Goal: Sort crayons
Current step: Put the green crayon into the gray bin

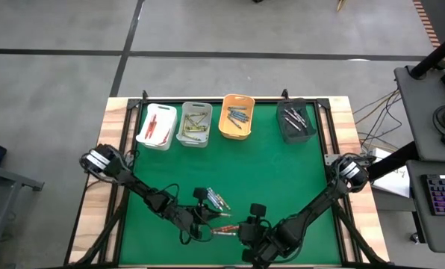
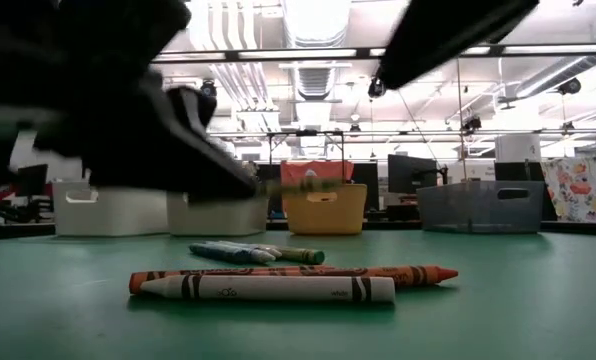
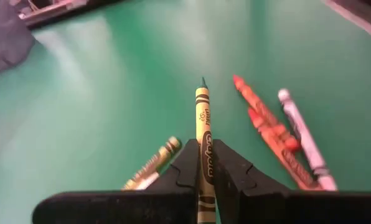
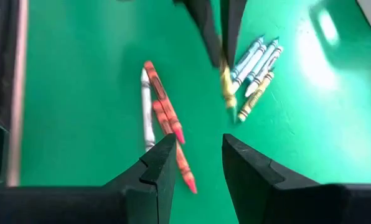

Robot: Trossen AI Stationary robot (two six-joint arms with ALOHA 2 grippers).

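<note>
Green mat (image 1: 282, 179), high view: your left gripper (image 1: 205, 217) sits among loose crayons (image 1: 219, 200); your right gripper (image 1: 246, 233) is just beside it, four bins (image 1: 156, 125) well beyond.

Low view: white crayon (image 2: 268, 289) and orange crayon (image 2: 378, 272) lie together below the dark fingers.

Left wrist view: your fingers (image 3: 187, 165) are clamped on a yellow-green crayon (image 3: 202, 118), lifted off the mat; red crayons (image 3: 266, 124) lie beside.

Right wrist view: your jaws stand apart, holding nothing, with the blue crayons (image 4: 255, 57) ahead.
</note>
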